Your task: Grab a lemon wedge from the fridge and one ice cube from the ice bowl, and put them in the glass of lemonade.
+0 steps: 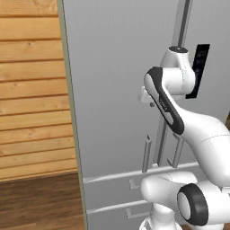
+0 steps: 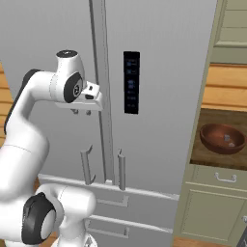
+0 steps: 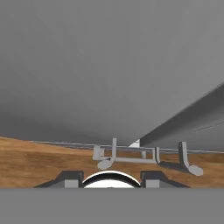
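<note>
Right base view has the fridge (image 2: 159, 67) taking up most of what I can see, tall and grey with both doors closed, and everything else sits around it. Its two vertical bar handles (image 2: 102, 87) run down the middle seam, a black dispenser panel (image 2: 131, 82) is set into the right door, and two drawers (image 2: 111, 207) lie below the doors. Left of the fridge is a wall of light wooden planks (image 1: 31, 90) with darker wood flooring (image 1: 40, 202) under it. Right of the fridge stand beige cabinets (image 2: 212, 212) with a dark wooden counter (image 2: 217, 159) recessed into them.

The white arm (image 2: 29, 140) rises in front of the fridge doors, its wrist bent towards the left door beside the handles. The gripper (image 2: 81, 112) hangs just in front of that door, pointing down, above the lower ends of the handles; I cannot tell whether its fingers are parted or closed, as they are too small from here.

On the counter right of the fridge sits the ice bowl (image 2: 223, 138), round and reddish-brown. A pale ice cube (image 2: 226, 138) lies inside it, with another small pale piece next to it.
</note>
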Controlling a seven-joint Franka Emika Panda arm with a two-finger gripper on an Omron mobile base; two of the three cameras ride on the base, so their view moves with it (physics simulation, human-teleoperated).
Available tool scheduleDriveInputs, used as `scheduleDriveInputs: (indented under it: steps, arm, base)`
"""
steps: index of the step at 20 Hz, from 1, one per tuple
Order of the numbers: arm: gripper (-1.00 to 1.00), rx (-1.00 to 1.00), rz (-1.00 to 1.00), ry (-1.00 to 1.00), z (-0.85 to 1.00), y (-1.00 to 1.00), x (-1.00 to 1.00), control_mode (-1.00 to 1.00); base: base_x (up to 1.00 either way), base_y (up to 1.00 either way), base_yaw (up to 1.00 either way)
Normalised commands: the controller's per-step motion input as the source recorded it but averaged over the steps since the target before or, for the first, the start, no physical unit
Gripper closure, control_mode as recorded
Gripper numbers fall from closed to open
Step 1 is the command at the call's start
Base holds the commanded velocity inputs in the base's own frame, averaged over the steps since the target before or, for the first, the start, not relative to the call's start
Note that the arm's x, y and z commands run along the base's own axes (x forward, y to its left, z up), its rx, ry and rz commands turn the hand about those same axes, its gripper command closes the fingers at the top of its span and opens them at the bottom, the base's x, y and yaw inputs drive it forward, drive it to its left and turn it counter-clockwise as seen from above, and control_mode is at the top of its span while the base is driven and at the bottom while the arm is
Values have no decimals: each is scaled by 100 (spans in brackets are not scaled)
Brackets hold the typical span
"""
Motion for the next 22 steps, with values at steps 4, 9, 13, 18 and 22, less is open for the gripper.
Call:
scheduleDriveInputs:
  steps: [4,9,13,18,22]
  arm:
    - [-100,0,-2,-1,0,-4,-46,-100]
    - [-100,0,-8,-6,0,-1,-99,-100]
    - [-100,0,-9,-2,0,-5,-73,-100]
    - [-100,0,-16,-4,-3,-27,-14,-100]
    - [-100,0,-17,-1,-7,-34,-22,-100]
  base:
    - [0,0,0]
    - [0,0,0]
    - [0,0,0]
    - [0,0,0]
    - [0,0,0]
